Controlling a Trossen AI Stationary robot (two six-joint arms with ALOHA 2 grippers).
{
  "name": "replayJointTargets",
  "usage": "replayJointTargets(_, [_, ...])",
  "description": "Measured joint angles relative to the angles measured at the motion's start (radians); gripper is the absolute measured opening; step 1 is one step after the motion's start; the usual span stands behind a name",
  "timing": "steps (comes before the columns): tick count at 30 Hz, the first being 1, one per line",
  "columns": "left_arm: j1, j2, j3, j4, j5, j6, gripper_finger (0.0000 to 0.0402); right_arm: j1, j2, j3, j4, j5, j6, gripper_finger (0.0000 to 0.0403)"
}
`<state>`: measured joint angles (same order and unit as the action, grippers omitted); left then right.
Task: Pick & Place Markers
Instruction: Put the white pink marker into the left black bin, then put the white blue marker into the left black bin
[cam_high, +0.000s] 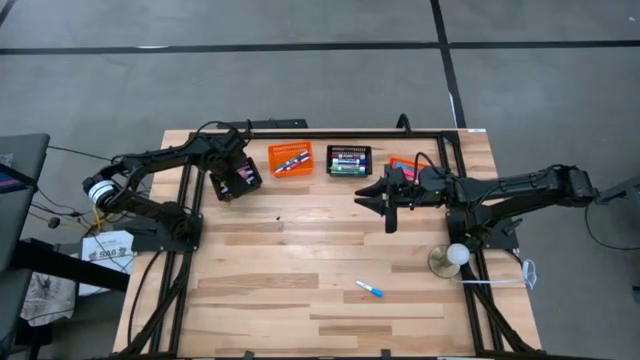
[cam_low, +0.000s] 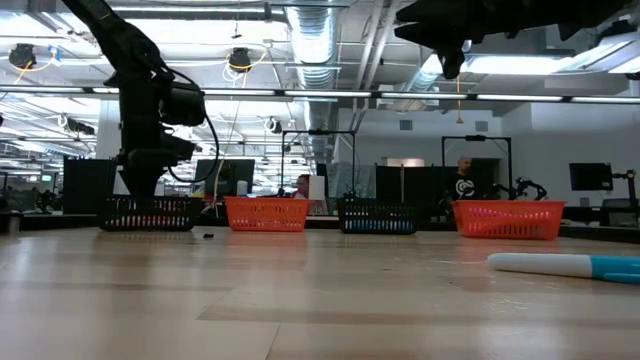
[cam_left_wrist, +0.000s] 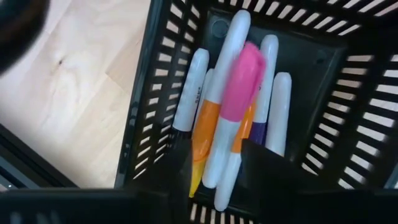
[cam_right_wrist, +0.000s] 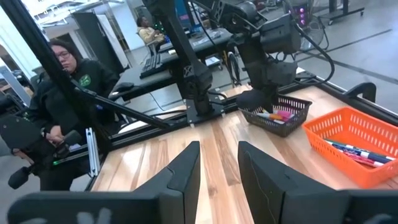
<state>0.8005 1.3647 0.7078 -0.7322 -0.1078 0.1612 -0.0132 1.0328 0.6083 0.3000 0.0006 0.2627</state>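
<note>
The left gripper (cam_left_wrist: 214, 168) hung directly over the black basket (cam_high: 238, 180) at the far left of the basket row, its jaws narrowly parted with a pink-capped marker (cam_left_wrist: 239, 93) lying loose just below them on top of the other markers in that basket; nothing appeared clamped. The right gripper (cam_right_wrist: 219, 168) hovered well above the bare table, jaws a narrow gap apart and empty, with the orange basket (cam_right_wrist: 357, 146) ahead and to one side of it. One blue-capped marker (cam_high: 370, 290) lay alone on the wood, nearer the table's front edge and well apart from both tools. The risks, as I judged them: the pink marker sat atop the pile and could roll or tip against the mesh wall if the left fingers (cam_left_wrist: 267, 171) brushed it on rising; and the right jaws, being so narrow, could push the lone marker along the table rather than straddle it.
</note>
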Motion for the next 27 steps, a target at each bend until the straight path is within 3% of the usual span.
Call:
replayJointTargets(7, [-0.009,-0.066,0.0,-0.001,0.0,-0.009,0.0175,0.0,0.001,0.0,-0.031,0.0,0.0,0.0098])
replayJointTargets(14, [-0.062,-0.316,0.0,-0.001,0.0,-0.085,0.0178,0.0,0.001,0.0,-0.03,0.0,0.0,0.0098])
replayJointTargets(21, [-0.18,-0.563,0.0,0.067,0.054,-0.328,0.0175,0.016,0.001,0.001,-0.026,-0.038,0.0,0.0098])
replayJointTargets(27, [-0.343,-0.628,0.0,0.265,0.12,-0.483,0.0171,0.089,0.001,0.002,-0.038,-0.062,-0.002,0.0098])
